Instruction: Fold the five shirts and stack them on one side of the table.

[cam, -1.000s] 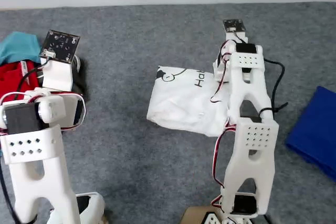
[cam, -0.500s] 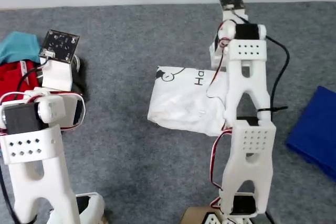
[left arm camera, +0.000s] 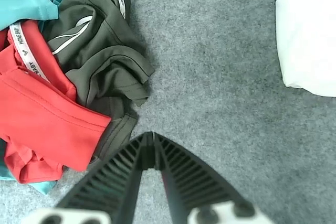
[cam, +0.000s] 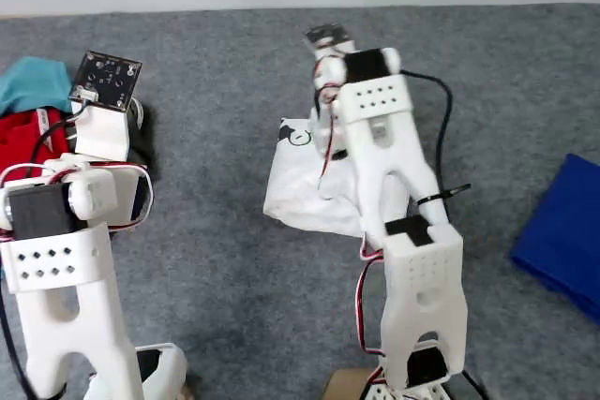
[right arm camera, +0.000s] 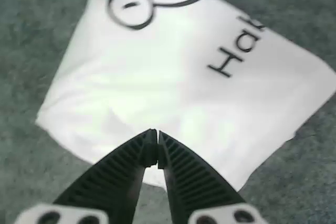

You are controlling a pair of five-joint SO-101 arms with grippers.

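Shirt, white and folded, lies mid table, long axis roughly along the far edge, print toward it; right gripper above it and left gripper both closed, empty.

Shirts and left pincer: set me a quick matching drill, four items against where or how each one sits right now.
Items:
1. white shirt
2. blue shirt
3. red shirt
4. left pincer

States:
A. crumpled at the left edge of the table
B. shut, near the edge of the dark shirt
C. folded, mid-table
D. alone at the right edge

Pairs: 1-C, 2-D, 3-A, 4-B
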